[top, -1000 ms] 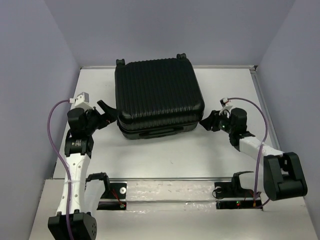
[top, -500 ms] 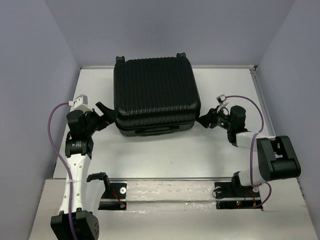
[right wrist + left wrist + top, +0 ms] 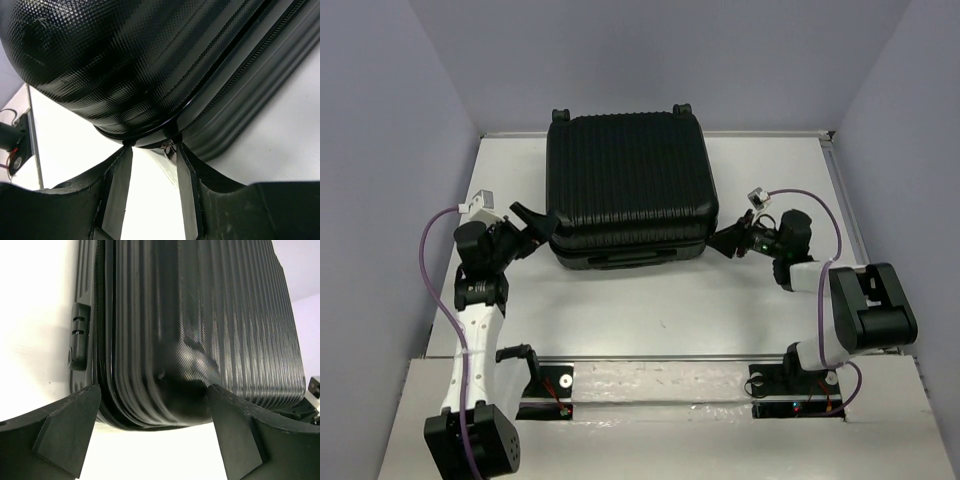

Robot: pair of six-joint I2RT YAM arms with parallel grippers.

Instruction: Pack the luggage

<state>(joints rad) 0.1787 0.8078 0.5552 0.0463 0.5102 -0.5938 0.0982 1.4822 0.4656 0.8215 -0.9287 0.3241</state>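
Overhead view: the large black ribbed hard-shell suitcase (image 3: 625,185) lies flat at the centre-far part of the white counter (image 3: 660,310), lid down, its two small black wheels (image 3: 560,118) against the far edge and a recessed black carry handle (image 3: 620,262) on the near side. I have one arm at each near corner. The left pincer (image 3: 535,222) stands released at the near-left corner, and the right pincer (image 3: 723,243) meets the near-right corner. I judge that bracketing both corners steadies the case and presses the two shells together, so that the closing step of the packing can be done. Left wrist view: the left pincer (image 3: 152,430) is spread wide, its fingers (image 3: 70,425) straddling the rounded corner and clamping nothing. This view shows the black zip seam (image 3: 102,315) running between the shells and a small black moulded fitting (image 3: 77,335) on the side wall. Right wrist view: the right pincer (image 3: 152,185) is only narrowly parted, with counter visible through the gap and both tips at the seam (image 3: 240,75). A tiny tab (image 3: 170,147) sits by one tip; I cannot tell whether it is a zip pull. From above neither seam nor tab is legible, and no view shows whether the zip is run.
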